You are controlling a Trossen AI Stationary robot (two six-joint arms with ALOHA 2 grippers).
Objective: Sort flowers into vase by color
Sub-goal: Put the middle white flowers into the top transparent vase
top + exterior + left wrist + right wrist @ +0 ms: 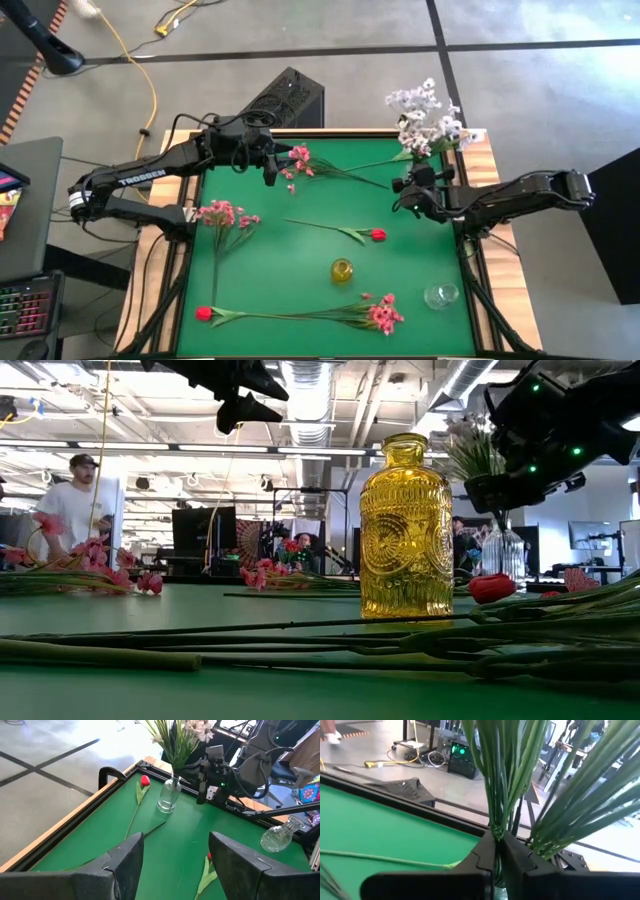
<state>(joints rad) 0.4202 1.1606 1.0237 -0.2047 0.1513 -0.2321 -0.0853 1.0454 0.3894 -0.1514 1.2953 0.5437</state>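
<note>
Lying nearest the low camera, long green stems [300, 645] on the green table [300, 235], beside a yellow vase [406, 530]. Standing at the far right corner, white flowers [428, 115] in a clear vase [169, 795]. Pinching those white stems, fingers closed: right gripper [496, 851]. Hovering with fingers apart and empty near a pink spray [300, 163] at the far edge: left gripper [175, 857]. Resting mid-table, a red tulip [376, 234].
</note>
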